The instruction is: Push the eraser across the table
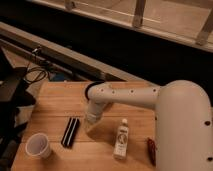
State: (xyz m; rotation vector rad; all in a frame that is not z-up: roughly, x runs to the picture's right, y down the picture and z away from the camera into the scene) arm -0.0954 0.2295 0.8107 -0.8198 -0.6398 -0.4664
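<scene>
The eraser (pixel 71 131), a flat black block with two pale stripes along it, lies on the wooden table (pixel 55 100) at the front left, its length running front to back. My gripper (pixel 90 120) hangs from the white arm (pixel 130 95), low over the table. It is just right of the eraser's far end, with a small gap between them. The arm reaches in from the right.
A white cup (pixel 39 145) stands left of the eraser near the front edge. A white bottle (pixel 120 137) stands to the gripper's right. A dark red oblong thing (pixel 152 150) lies at the front right. A round black bowl (pixel 91 89) sits behind the arm. Dark gear and cables (pixel 20 90) lie off the left edge.
</scene>
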